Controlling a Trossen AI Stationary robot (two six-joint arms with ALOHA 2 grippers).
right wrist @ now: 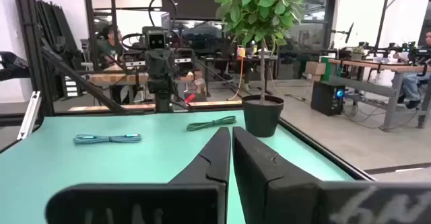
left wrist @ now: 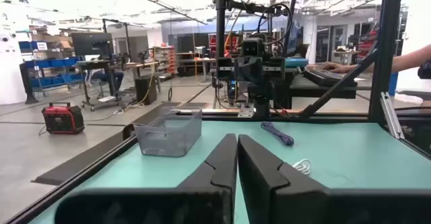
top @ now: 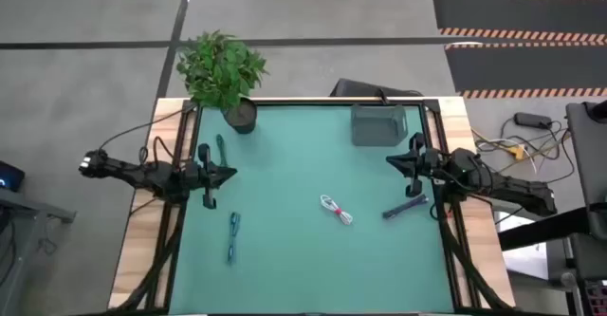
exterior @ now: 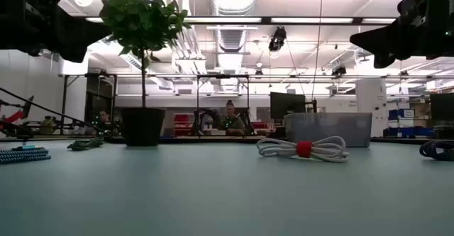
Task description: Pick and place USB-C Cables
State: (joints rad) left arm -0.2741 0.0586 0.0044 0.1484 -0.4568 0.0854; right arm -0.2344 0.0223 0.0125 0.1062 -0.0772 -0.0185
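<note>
Four cables lie on the green table (top: pixel 313 259), all apart from each other. The white cable (top: pixel 336 209) with a red tie is near the middle of the table, a little to the right. The dark blue cable (top: pixel 403 208) lies to the right of it, near the right edge. The light blue cable (top: pixel 232 235) lies on the left side, nearer to the front edge. The dark green cable (top: pixel 220 148) lies on the left side too, farther back, just beside the potted plant (top: pixel 226 74) that stands at the far left corner. A clear plastic box (top: pixel 378 124) stands at the far right part of the table, well apart from all the cables.

The left gripper (top: pixel 228 174) is above the left side of the table, between the dark green cable and the light blue one, and it holds nothing. Its fingers (left wrist: pixel 219 160) are closed together, with only a thin line between them. The right gripper (top: pixel 392 161) is above the right side, between the box and the dark blue cable, also with nothing in it. Its fingers (right wrist: pixel 214 153) are pressed together in the same way.

In the room behind the table a person (exterior: pixel 229 117) sits at a desk.
</note>
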